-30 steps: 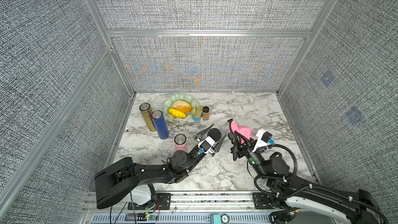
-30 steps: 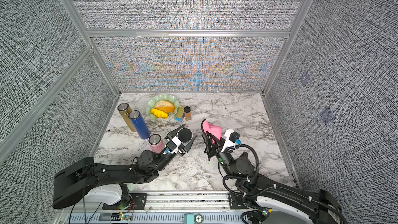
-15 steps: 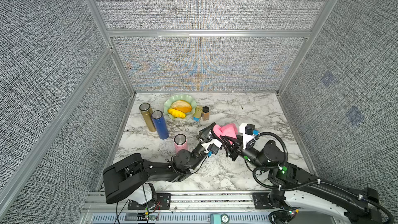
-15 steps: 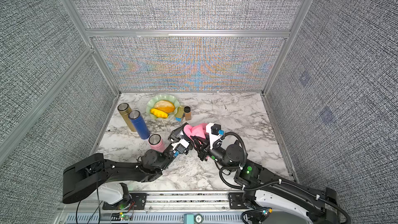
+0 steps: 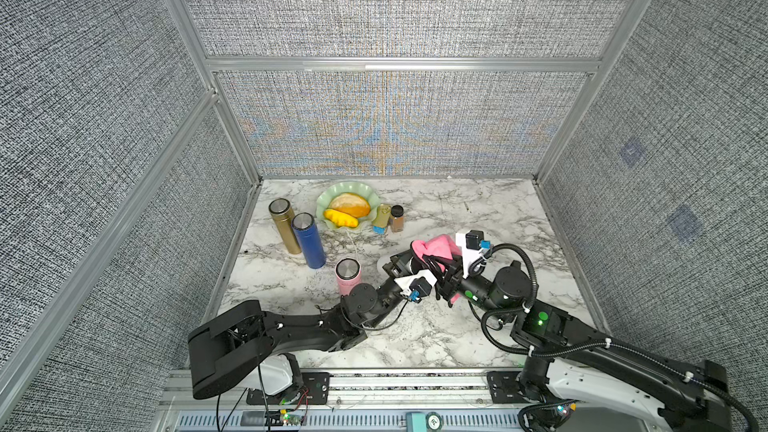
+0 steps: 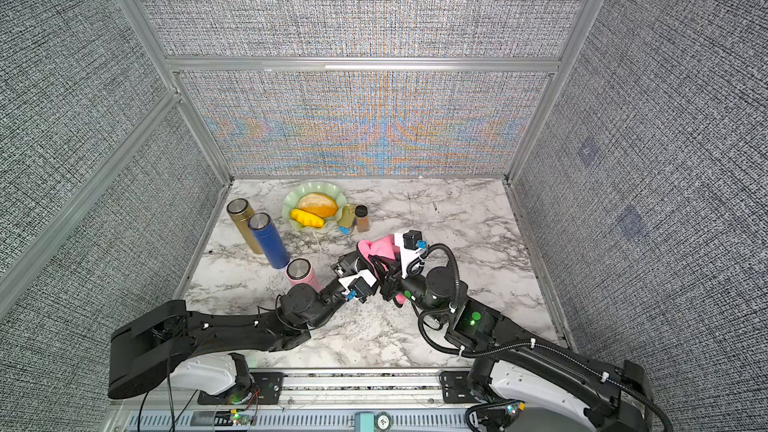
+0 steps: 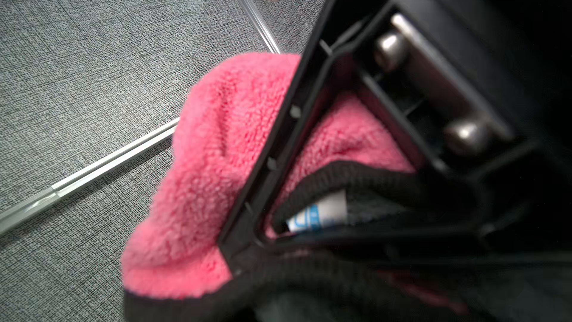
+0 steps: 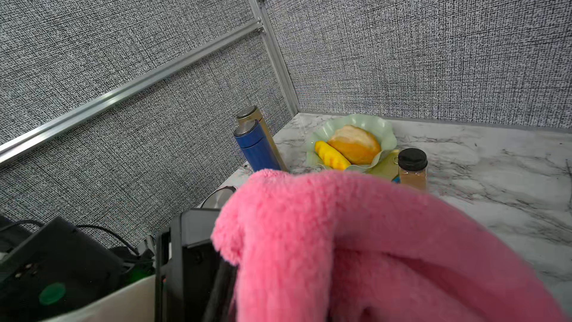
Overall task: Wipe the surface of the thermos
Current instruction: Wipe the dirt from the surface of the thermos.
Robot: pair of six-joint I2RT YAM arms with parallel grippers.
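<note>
One thermos handled: black thermos (image 5: pixel 401 264), dark and round-bodied, mostly buried; finish hard to read.
Where: near the table's middle, between both wrists, close beside the pink thermos (image 5: pixel 348 277).
Left gripper (image 5: pixel 397 263): clamped tight around the black thermos.
Right gripper (image 5: pixel 432 261): pinched closed on the pink cloth (image 5: pixel 436 245), fingers lost in its folds.
Cloth: fluffy looped pile, black stitched hem; draped over the black thermos, touching it.
Neighbours: pink thermos upright, steel lid; blue thermos (image 5: pixel 309 243) and gold thermos (image 5: pixel 284 228) upright, side by side, farther back.
Plate (image 5: pixel 348 187): pale green, scalloped rim, holding bread and something yellow; capped spice jar (image 5: pixel 397 220) beside it.
Table (image 5: pixel 478 205): white marble, grey veins.
</note>
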